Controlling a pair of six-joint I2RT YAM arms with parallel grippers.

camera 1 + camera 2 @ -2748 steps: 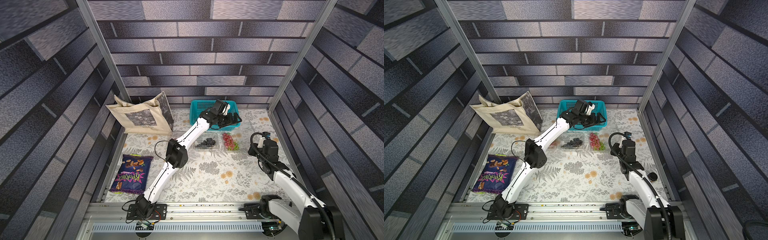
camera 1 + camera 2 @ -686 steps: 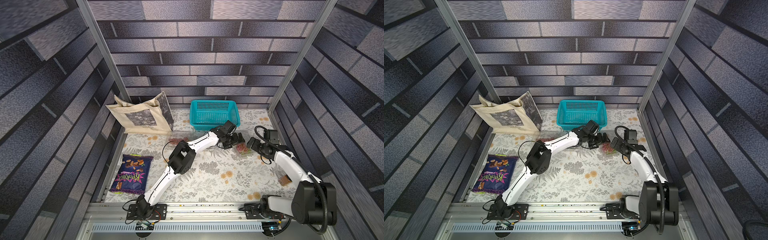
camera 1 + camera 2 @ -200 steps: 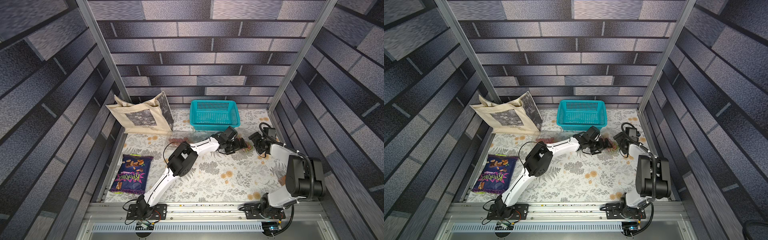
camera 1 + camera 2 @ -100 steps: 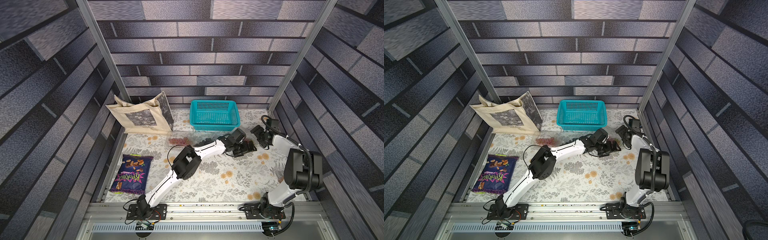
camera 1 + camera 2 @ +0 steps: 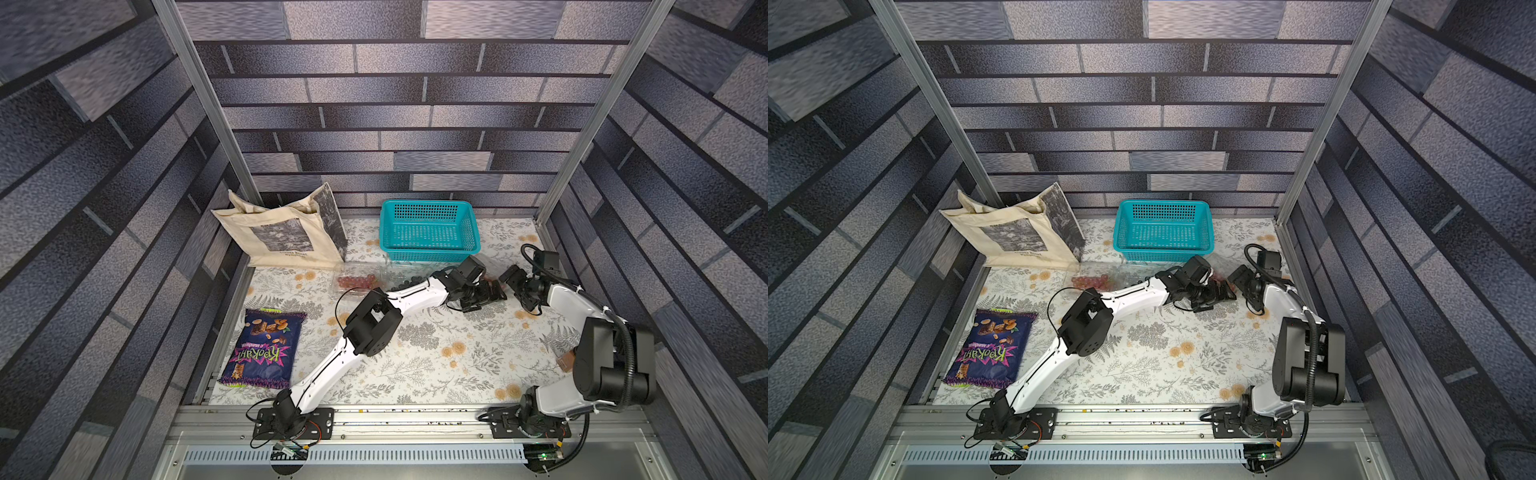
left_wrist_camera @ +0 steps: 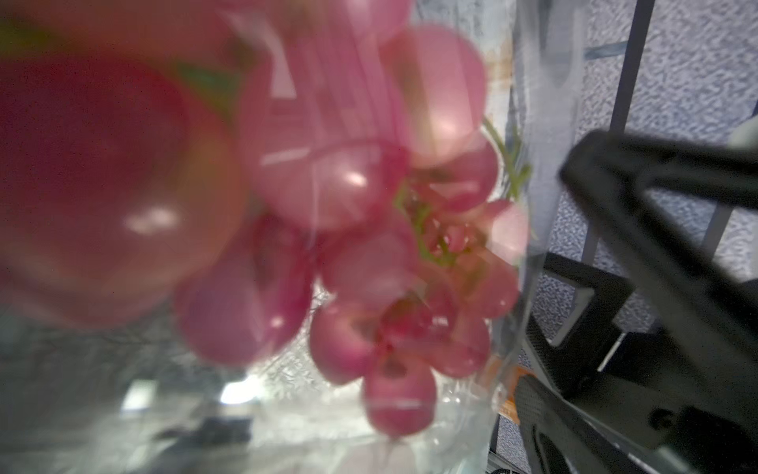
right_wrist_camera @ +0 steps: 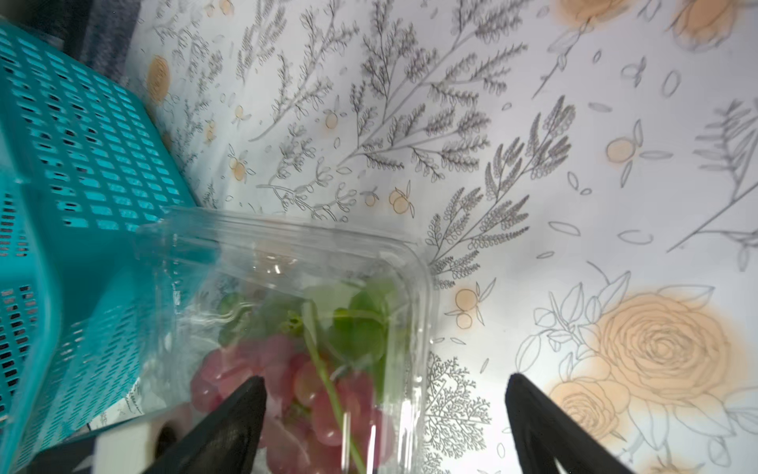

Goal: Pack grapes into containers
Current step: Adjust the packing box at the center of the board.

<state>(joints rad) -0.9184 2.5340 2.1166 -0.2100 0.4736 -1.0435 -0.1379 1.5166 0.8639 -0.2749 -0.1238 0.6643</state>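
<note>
Left pincer [image 5: 486,296] splayed wide at the clear container [image 7: 295,242] of red grapes [image 7: 283,369], just beside the teal basket [image 7: 82,164]; right pincer [image 7: 383,381] gapes open, empty, over it. Fruit's in. Next, probably, pressing its lid shut squarely.

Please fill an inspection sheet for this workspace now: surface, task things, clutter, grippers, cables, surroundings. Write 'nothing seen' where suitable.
Surface: floral-print tablecloth, no spill seen.
Job's things: clear plastic clamshell box holding red-pink grapes, near the teal perforated plastic basket; second clear box with a red-pink bunch, near the beige cloth tote bag.
Clutter: purple snack bag; small brown object by the right arm.
Grippers: left gripper wide open at the first box, grip uncertain; right gripper open, close to the same box.
Cables: black cables loop along both arms, none seen snagged.
Surroundings: grey brick-pattern walls, aluminium posts.
</note>
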